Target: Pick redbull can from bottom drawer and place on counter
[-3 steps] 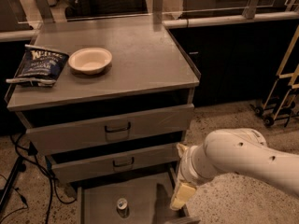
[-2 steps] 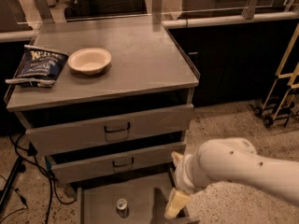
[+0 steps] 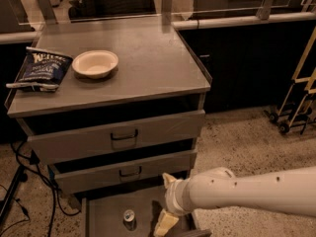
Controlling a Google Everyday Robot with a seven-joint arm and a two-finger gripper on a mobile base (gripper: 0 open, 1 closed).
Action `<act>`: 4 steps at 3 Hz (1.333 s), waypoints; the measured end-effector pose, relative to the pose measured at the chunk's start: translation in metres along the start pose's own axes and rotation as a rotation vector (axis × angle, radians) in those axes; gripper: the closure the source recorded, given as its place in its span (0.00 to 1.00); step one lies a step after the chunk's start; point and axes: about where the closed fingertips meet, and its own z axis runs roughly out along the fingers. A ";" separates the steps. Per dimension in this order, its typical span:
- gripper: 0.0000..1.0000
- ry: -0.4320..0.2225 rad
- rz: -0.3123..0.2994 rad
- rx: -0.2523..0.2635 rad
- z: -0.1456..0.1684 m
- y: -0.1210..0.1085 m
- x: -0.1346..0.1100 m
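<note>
The redbull can point(image 3: 129, 218) stands upright on the floor of the pulled-out bottom drawer point(image 3: 103, 214), its silver top showing. My gripper point(image 3: 165, 221) is at the end of the white arm point(image 3: 247, 190) that reaches in from the right. It hangs over the right part of the drawer, a little right of the can and apart from it. One pale finger point(image 3: 166, 223) points down and another stub shows above. The counter point(image 3: 148, 63) is the grey top of the cabinet above.
A dark blue chip bag point(image 3: 40, 68) and a pale bowl point(image 3: 95, 63) lie on the left of the counter. Two upper drawers with dark handles point(image 3: 123, 135) are partly open. Black cables point(image 3: 22, 181) lie on the floor at left. A cart's wheels point(image 3: 284, 122) stand at right.
The arm has swung left and lower, bringing the gripper closer to the can over the bottom drawer. The can has not moved.
</note>
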 end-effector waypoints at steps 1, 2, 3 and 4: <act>0.00 -0.053 -0.031 -0.008 0.056 -0.004 -0.016; 0.00 -0.056 -0.031 -0.007 0.057 -0.004 -0.015; 0.00 -0.119 -0.024 0.003 0.084 -0.009 -0.003; 0.00 -0.159 -0.054 0.014 0.120 -0.024 0.023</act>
